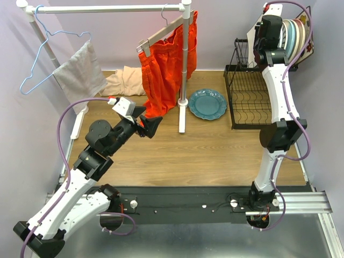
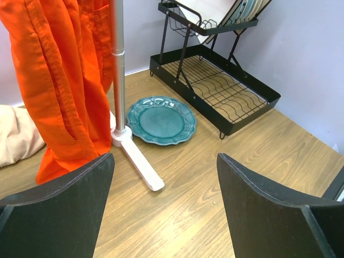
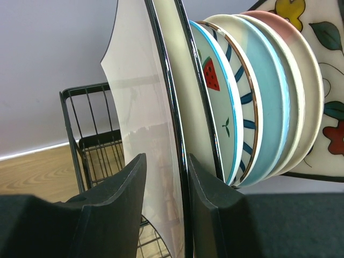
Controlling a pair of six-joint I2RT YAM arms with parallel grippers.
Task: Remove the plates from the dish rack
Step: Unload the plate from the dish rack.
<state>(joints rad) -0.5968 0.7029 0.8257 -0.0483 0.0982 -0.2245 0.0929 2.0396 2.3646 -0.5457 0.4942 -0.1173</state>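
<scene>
- One teal plate [image 1: 207, 104] lies flat on the table [image 1: 215, 156], in the upper middle of the top view, just left of the rack [image 1: 247, 102]. I judge this one as unloaded.
- The lower tier of the rack holds nothing that I can see.
- The other plates [image 3: 269, 107] stand upright in a tight row on the upper shelf, at the upper right of the top view. Among them I see one with a watermelon, one with blue stripes, a light blue one, a pink one and a square one with flowers.
- So the task is only at its start, by my judgement; most of the plates are left to take.
- My right gripper [image 3: 166, 158] is up at this shelf. Its fingers stand one on each side of the front white plate [image 3: 145, 107], at its dark edge. I cannot tell if they press on it already.
- This plate sits in the rack, not lifted.
- My left gripper [image 2: 165, 157] is spread wide and holds nothing. It hangs over the table at the left centre of the top view, beside the orange cloth [image 1: 164, 64].
- The step in hand, I think, is to grip the front plate and pull it out.
</scene>
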